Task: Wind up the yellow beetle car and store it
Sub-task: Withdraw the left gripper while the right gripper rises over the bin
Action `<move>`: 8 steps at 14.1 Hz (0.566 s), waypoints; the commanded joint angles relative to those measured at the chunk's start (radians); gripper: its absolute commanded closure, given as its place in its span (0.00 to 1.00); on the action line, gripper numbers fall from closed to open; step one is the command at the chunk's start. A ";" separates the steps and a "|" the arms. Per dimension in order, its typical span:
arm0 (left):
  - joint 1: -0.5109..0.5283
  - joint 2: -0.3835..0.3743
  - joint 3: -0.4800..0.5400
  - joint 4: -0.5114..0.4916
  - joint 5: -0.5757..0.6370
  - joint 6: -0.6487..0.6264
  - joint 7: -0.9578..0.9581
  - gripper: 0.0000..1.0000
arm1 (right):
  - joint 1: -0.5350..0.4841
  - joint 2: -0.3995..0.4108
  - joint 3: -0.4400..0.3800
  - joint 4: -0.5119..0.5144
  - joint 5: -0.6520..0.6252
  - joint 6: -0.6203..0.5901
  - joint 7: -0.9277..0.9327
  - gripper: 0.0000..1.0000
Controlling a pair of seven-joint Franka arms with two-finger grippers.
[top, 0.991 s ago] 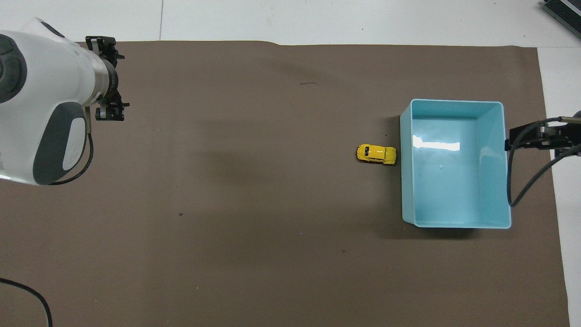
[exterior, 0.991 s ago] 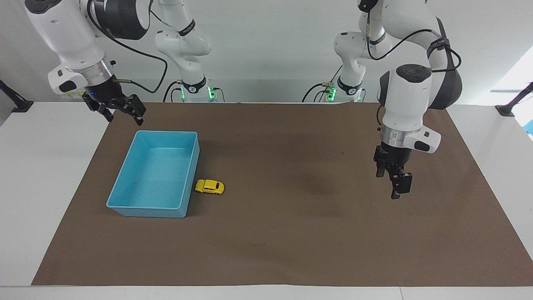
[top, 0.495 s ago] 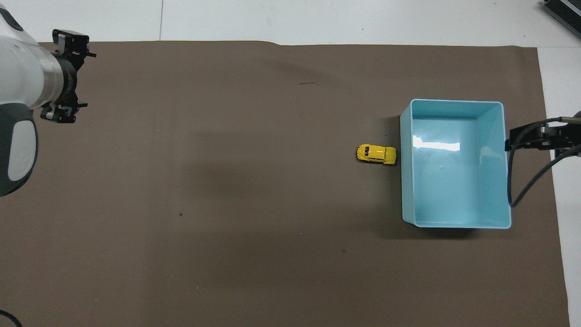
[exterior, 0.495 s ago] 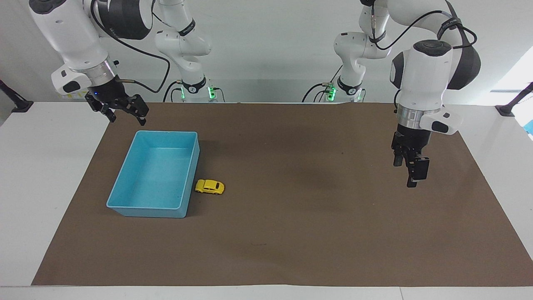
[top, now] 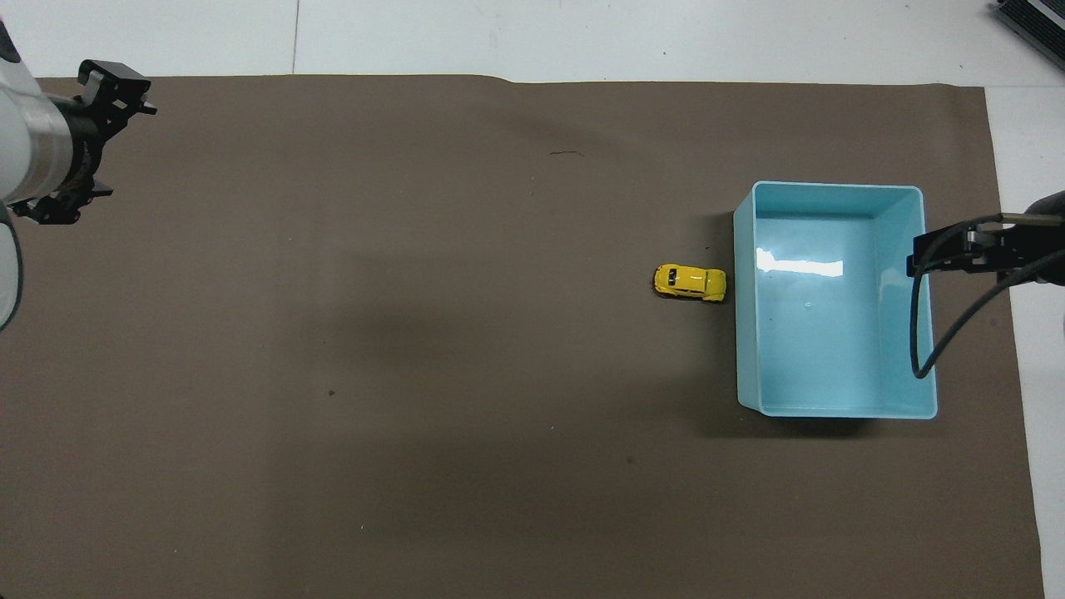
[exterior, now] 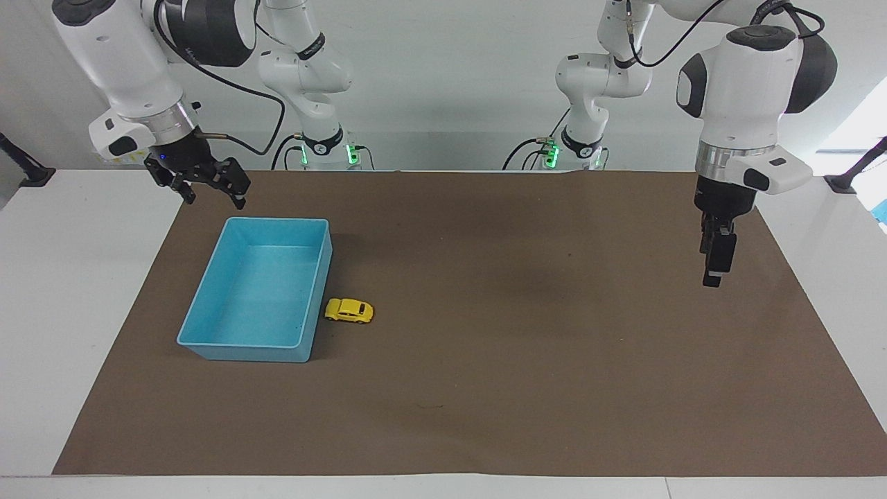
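The yellow beetle car (exterior: pixel 349 310) sits on its wheels on the brown mat (exterior: pixel 485 388), just beside the long wall of the light blue bin (exterior: pixel 208 333), on the side of the bin that faces the left arm's end of the table (exterior: pixel 76 291). It looks very close to the bin wall; whether it touches I cannot tell. The bin stands toward the right arm's end of the table.

The right hand (exterior: pixel 208 188) hangs in the air over the mat's edge, close to the bin's long wall away from the car, its fingers (exterior: pixel 238 190) spread apart and holding nothing. The left hand (exterior: pixel 717 262) hangs over the mat at the left arm's end of the table, well apart from the car and the bin, pointing down. Its fingers are seen edge-on, but they stand apart and nothing is between them.
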 commanded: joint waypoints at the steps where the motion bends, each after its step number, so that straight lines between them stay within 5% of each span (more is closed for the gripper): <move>1: 0.021 -0.012 -0.013 0.011 0.008 -0.053 0.149 0.00 | -0.010 0.047 0.027 0.052 -0.004 0.011 0.013 0.00; 8: 0.047 -0.020 -0.011 0.020 -0.074 -0.148 0.537 0.00 | 0.068 0.085 0.033 0.042 0.001 0.132 0.228 0.00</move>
